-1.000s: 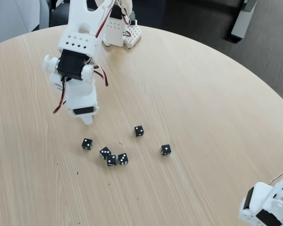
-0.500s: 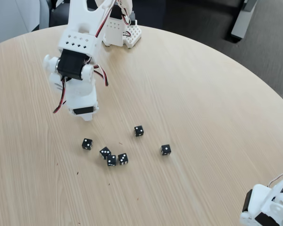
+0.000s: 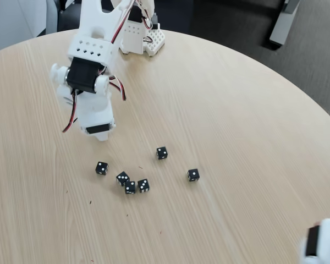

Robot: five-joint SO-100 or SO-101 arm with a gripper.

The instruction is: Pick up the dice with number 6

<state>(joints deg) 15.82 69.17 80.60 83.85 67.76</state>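
A round table (image 3: 236,110) of pale wood grain takes up most of the fixed view, with dark floor beyond its far edge and a grey stand leg at the upper right. A white arm (image 3: 91,60) with a black servo and red and black wires reaches down from its base (image 3: 140,36) at the table's far side; its gripper (image 3: 100,135) hangs low over the wood, above and left of the dice, and whether the fingers are parted or closed cannot be told from this angle. Six small black dice with white pips lie apart from the gripper: one at the left (image 3: 102,168), a trio touching or nearly so (image 3: 132,183), one above them (image 3: 161,153), and one at the right showing a single pip (image 3: 193,175). The pips are too small to tell which die carries the six. A blurred white object (image 3: 324,245) sits at the lower right corner.
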